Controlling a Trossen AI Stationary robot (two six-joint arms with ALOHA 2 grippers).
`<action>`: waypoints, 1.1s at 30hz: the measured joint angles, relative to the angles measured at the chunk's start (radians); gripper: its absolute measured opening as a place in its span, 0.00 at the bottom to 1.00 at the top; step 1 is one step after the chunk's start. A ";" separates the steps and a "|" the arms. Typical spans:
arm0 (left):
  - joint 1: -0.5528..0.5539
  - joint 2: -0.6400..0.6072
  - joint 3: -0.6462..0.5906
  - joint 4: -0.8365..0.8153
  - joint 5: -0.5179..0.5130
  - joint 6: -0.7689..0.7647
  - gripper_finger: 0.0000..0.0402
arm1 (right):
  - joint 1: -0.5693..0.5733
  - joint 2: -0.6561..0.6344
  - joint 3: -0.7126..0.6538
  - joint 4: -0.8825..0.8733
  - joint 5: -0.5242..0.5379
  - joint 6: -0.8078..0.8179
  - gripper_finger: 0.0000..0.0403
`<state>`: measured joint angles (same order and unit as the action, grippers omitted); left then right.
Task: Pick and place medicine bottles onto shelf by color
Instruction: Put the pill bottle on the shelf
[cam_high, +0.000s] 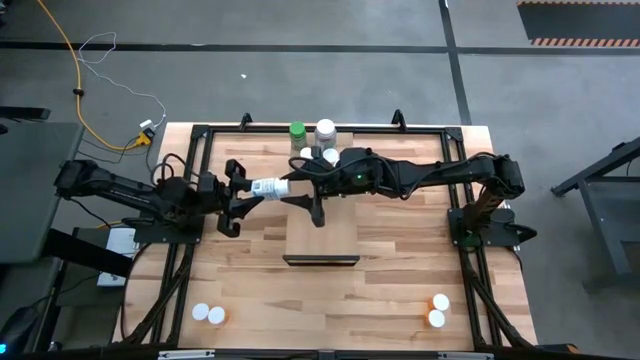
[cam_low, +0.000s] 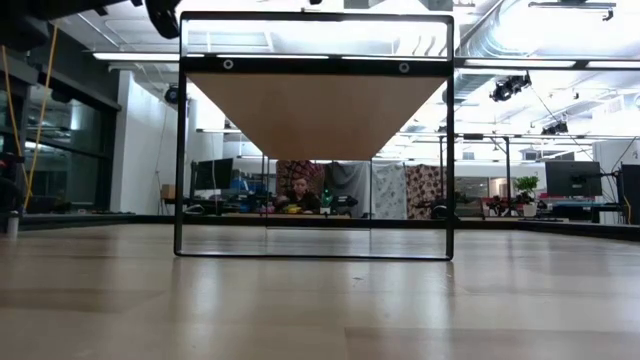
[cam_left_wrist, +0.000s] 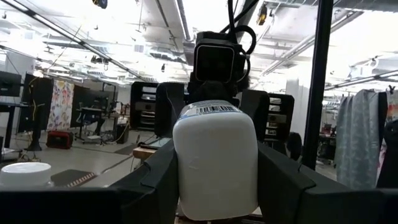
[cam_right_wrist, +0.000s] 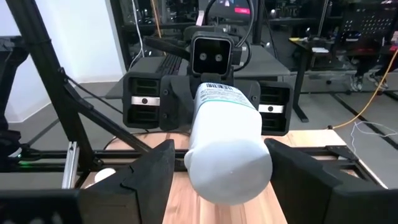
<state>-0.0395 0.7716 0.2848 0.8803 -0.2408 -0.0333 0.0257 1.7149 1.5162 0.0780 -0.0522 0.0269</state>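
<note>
A white medicine bottle (cam_high: 268, 187) lies level in the air between my two grippers, left of the shelf (cam_high: 322, 240), a pale board with a dark front edge on a black frame (cam_low: 315, 110). My left gripper (cam_high: 248, 189) is shut on it. My right gripper (cam_high: 306, 188) faces the left one from the right, open, with its fingers either side of the bottle's capped end (cam_right_wrist: 229, 163) and a gap showing. The left wrist view shows the bottle (cam_left_wrist: 215, 160) with the right gripper behind it. My left gripper pinches the white bottle's body (cam_left_wrist: 186, 168) between its two fingers (cam_left_wrist: 157, 180), coming level from the table's left side, along the bottle's length. The bottle is lifted clear of the table and lies level, its other end pointing toward the right gripper.
A green-capped bottle (cam_high: 297, 130) and a white-capped one (cam_high: 325, 128) stand near the far edge, with more white caps (cam_high: 331, 156) by the right arm. Two bottles (cam_high: 208, 315) stand near-left and two (cam_high: 438, 310) near-right. People sit in the room beyond (cam_low: 298, 197).
</note>
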 joint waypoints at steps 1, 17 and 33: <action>0.000 0.005 0.001 0.000 0.000 0.001 0.38 | 0.000 0.000 0.000 -0.006 -0.001 0.000 0.59; 0.000 0.050 0.026 0.003 0.002 0.007 0.38 | 0.000 0.000 0.000 -0.029 -0.003 0.018 0.39; 0.001 -0.075 0.028 -0.148 -0.017 0.048 0.53 | 0.037 -0.064 0.137 -0.551 0.363 -0.069 0.41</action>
<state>-0.0383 0.6970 0.3125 0.7321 -0.2581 0.0147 0.0624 1.6513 1.6534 -0.4734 0.3111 -0.0419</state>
